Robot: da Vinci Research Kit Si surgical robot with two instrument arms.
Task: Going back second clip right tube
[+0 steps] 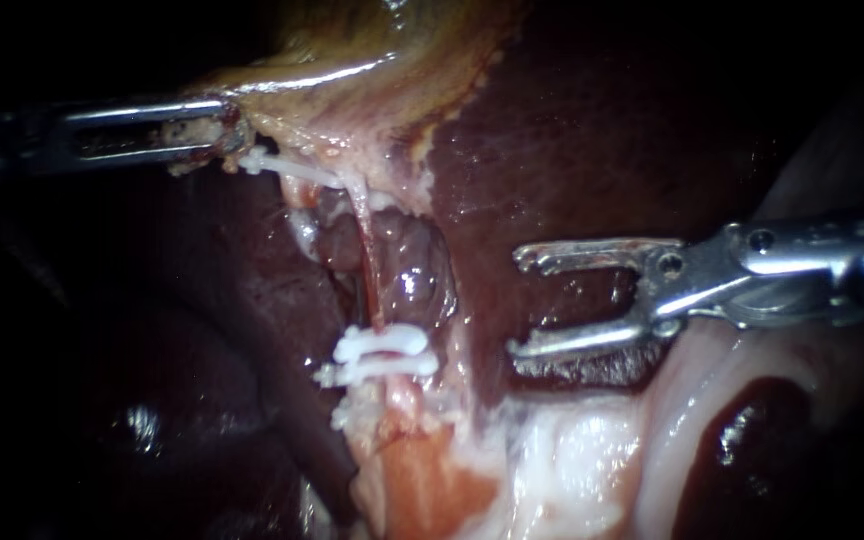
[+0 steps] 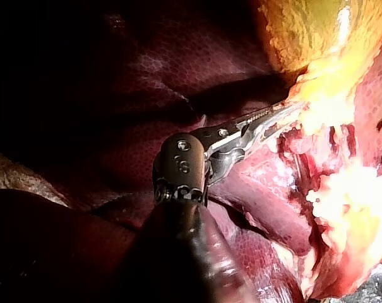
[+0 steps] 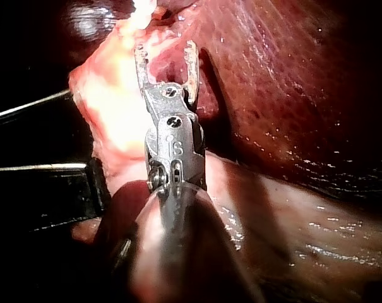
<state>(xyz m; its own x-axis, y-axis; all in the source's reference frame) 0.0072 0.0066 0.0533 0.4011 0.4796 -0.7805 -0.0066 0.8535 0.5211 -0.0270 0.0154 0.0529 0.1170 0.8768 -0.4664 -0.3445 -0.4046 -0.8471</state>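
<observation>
Pinching the pale yellow-tan gallbladder [image 1: 362, 60] edge w/ our slim silver left instrument [image 1: 227, 135], we had our silver right instrument [image 1: 515, 301] w/ jaws spread, empty, over dark red liver [image 1: 572, 130], near two white plastic clips [image 1: 382, 345] stacked on the thin pink tube [image 1: 364, 260].
</observation>
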